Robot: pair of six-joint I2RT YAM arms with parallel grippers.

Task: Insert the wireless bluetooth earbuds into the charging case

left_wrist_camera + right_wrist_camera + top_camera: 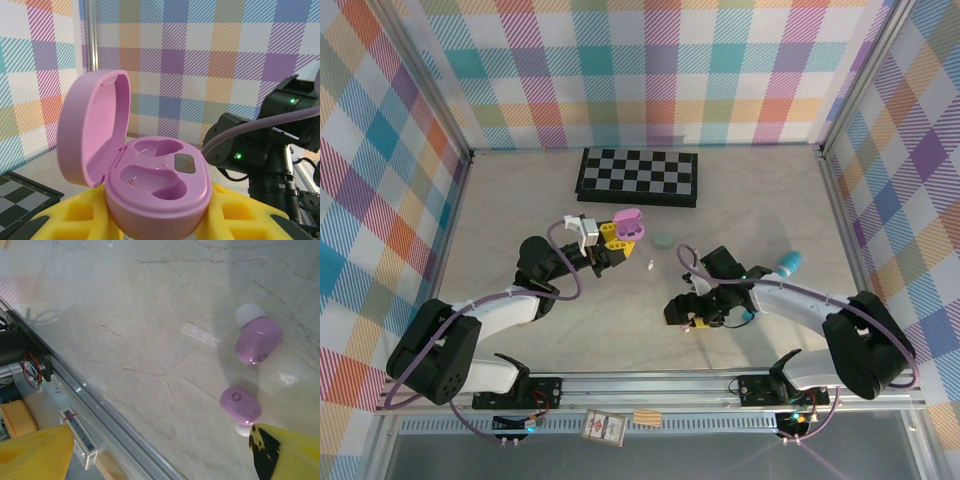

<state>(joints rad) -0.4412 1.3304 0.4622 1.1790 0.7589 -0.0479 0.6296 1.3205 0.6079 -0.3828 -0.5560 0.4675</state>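
The pink charging case (pixel 160 185) stands open with its lid (pixel 92 132) raised, and both earbud slots are empty. My left gripper (pixel 160 222) is shut on the case between its yellow fingers (pixel 250 212). In the top view the case (pixel 626 224) is left of the table's centre. Two pink-purple earbuds lie on the marble, one farther off (pixel 258 340) and one (pixel 240 405) just beyond my right gripper's right finger (pixel 287 452). My right gripper (pixel 162 440) is open and low over the table (pixel 686 312), with nothing between its fingers.
A chessboard (pixel 638 175) lies at the back. A teal stick-shaped object (pixel 787 263) sits just behind my right arm and a pale green round object (pixel 663 241) near the centre. A small card box (pixel 603 427) and a tan block (pixel 647 417) rest on the front rail.
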